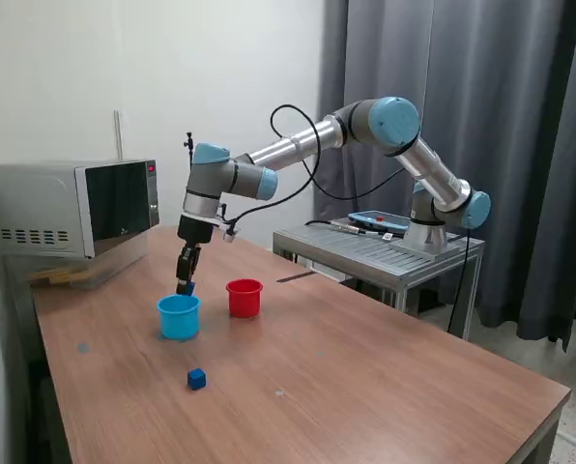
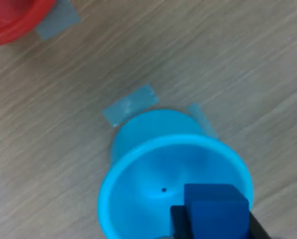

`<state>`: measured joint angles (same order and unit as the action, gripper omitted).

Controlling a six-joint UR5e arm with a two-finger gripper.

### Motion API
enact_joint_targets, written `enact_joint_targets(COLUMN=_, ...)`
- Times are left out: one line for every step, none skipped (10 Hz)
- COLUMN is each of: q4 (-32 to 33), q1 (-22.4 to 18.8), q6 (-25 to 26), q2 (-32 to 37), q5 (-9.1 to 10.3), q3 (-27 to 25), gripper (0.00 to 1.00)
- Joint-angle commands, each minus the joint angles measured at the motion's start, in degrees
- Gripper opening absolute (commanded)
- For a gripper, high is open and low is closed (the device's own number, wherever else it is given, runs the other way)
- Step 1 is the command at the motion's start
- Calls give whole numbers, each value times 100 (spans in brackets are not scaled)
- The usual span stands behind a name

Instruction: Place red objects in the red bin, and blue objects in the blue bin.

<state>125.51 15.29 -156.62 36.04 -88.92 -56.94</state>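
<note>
The light blue bin stands on the wooden table, with the red bin just to the exterior view's right of it. My gripper hangs just above the blue bin's far rim, shut on a dark blue cube. In the wrist view the held blue cube sits over the open mouth of the blue bin, and a slice of the red bin shows at the corner. A second dark blue cube lies on the table nearer the front. No red cubes are in view.
A microwave sits at the table's back, on the exterior view's left. A grey metal stand carries the arm's base beyond the table. Pale tape patches mark the tabletop beside the blue bin.
</note>
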Motion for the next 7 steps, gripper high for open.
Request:
enact_joint_targets(q4=0, q1=79, q6=0, q2=-1, q5=-64, q3=16, gripper=0)
enact_joint_targets(q4=0, q1=166, q6=-9, q2=-9, q5=-64, q3=34, gripper=0)
enact_joint_targets(q4=0, q1=228, q6=-9, q2=-9, q5=-64, q3=51, gripper=0)
enact_joint_targets(q4=0, q1=229, q6=-9, q2=-9, q5=-55, q3=52, gripper=100)
enact_joint_targets(q4=0, q1=229, q6=-26, q2=-1, q5=-55, q3=43, gripper=100)
enact_joint_targets(q4=0, q1=229, q6=-44, q2=-1, q5=-64, q3=51, gripper=100)
enact_joint_targets(q4=0, q1=229, q6=-166, q2=8, q5=-55, q3=52, gripper=100)
